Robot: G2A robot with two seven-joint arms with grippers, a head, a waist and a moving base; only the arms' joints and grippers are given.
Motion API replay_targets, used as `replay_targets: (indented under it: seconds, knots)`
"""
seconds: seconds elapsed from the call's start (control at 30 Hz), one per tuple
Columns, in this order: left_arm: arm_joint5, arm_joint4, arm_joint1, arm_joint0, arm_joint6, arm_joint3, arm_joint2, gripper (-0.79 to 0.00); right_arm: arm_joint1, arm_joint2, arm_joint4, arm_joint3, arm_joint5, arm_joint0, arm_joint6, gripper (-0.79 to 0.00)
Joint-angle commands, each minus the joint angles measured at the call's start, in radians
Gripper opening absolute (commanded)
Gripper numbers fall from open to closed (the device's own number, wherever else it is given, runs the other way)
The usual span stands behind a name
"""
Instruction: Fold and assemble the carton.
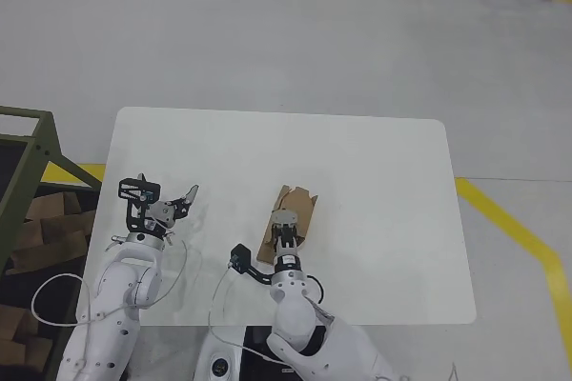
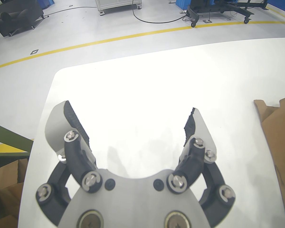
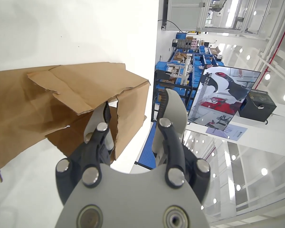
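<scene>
One carton (image 1: 297, 202) | partly hidden under right pincer (image 1: 285, 221) | left pincer (image 2: 130, 106) apart

White surface (image 1: 381, 152) standing on pale grey floor (image 1: 267, 57), yellow line (image 1: 515, 229) bending past, green frame (image 1: 29, 143) sitting alongside, blue racks (image 3: 167, 66) lining the room

The right end effector (image 1: 286, 225) is at the carton (image 1: 299, 202) on the table (image 1: 391, 181).

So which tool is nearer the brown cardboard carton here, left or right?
Right. The right tool sits at the brown cardboard carton, one finger at its torn flap. The left tool hangs open above the white table, apart from the carton.
</scene>
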Motion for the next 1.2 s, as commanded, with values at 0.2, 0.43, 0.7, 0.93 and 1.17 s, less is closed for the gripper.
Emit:
replay_targets:
  seconds: [0.2, 0.43, 0.7, 0.93, 1.17]
  knots:
    - [0.000, 0.000, 0.000, 0.000, 0.000, 0.000, 0.000, 0.000, -0.013, 0.024, -0.011, 0.010, -0.003, -0.010, 0.000, -0.622]
    - [0.000, 0.000, 0.000, 0.000, 0.000, 0.000, 0.000, 0.000, -0.023, 0.043, -0.018, 0.024, -0.008, -0.015, -0.011, -0.785]
    - [0.000, 0.000, 0.000, 0.000, 0.000, 0.000, 0.000, 0.000, -0.029, 0.074, -0.029, 0.009, 0.017, -0.032, -0.033, -0.785]
    - [0.000, 0.000, 0.000, 0.000, 0.000, 0.000, 0.000, 0.000, -0.005, 0.166, 0.017, -0.087, 0.074, -0.088, -0.199, -0.785]
    - [0.000, 0.000, 0.000, 0.000, 0.000, 0.000, 0.000, 0.000, 0.042, 0.369, 0.243, -0.167, 0.044, -0.141, -0.564, -0.785]
